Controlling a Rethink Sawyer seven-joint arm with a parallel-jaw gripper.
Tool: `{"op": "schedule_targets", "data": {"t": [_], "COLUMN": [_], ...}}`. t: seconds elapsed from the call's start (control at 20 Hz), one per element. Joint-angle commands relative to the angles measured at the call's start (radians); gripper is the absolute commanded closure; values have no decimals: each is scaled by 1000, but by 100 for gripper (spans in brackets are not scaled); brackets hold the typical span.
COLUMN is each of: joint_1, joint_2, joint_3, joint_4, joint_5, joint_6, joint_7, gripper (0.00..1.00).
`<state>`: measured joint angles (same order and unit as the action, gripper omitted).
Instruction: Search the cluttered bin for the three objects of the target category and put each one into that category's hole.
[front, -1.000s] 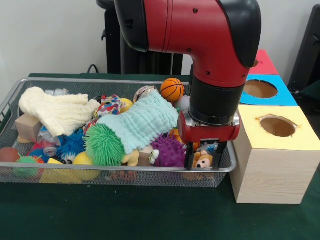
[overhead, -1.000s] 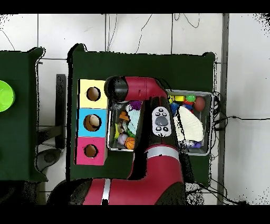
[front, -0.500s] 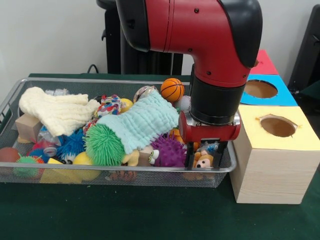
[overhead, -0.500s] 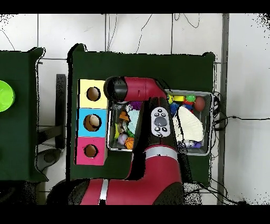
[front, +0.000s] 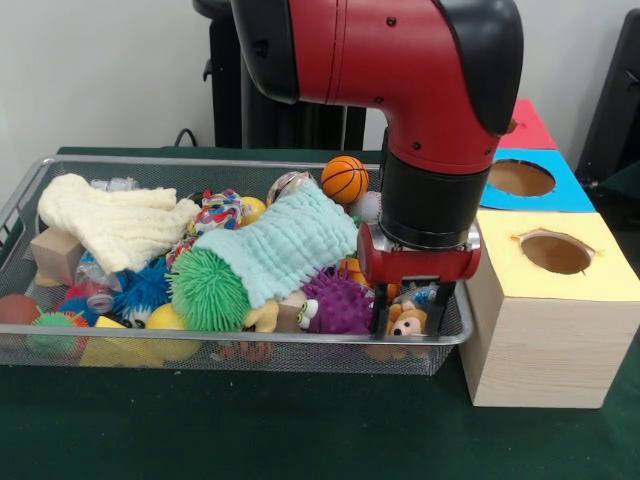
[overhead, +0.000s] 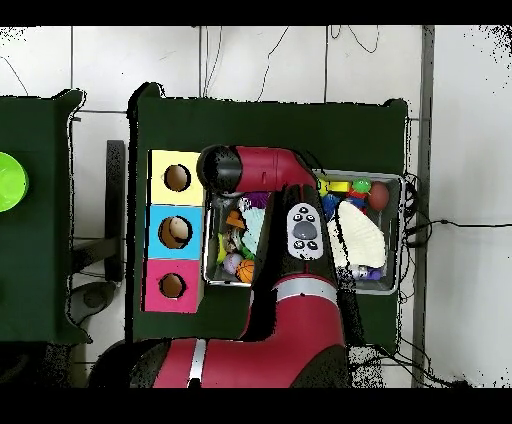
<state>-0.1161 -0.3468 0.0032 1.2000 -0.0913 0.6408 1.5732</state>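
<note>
Orange plush toy (front: 406, 322) between hand (front: 408, 318) fingers

one wire bin (front: 250, 340), three holes (front: 556, 252), two cloths (front: 285, 245), one basketball (front: 345, 178)

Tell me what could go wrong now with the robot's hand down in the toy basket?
The end effector sits low in the basket's corner around a little plush bear, right by the wire wall, so it might bump or snag the rim when lifting. The bear is wedged beside the purple spiky ball, so the ball could get dragged along. The wooden box stands very close, so a swing sideways could knock it.
</note>
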Motion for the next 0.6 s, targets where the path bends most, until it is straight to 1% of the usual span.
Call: {"op": "schedule_targets", "data": {"t": [0.05,0.2,0.45,0.6], "joint_1": [-20,-15,-12,-3], "joint_2": [38,15,7,-2], "joint_3": [47,38,34,24], "joint_4": [149,170,192,188], "joint_5": [26,25,18,21], "joint_6": [45,51,5,32], "joint_7": [145,146,156,162], "gripper": [0,0,0,0]}}
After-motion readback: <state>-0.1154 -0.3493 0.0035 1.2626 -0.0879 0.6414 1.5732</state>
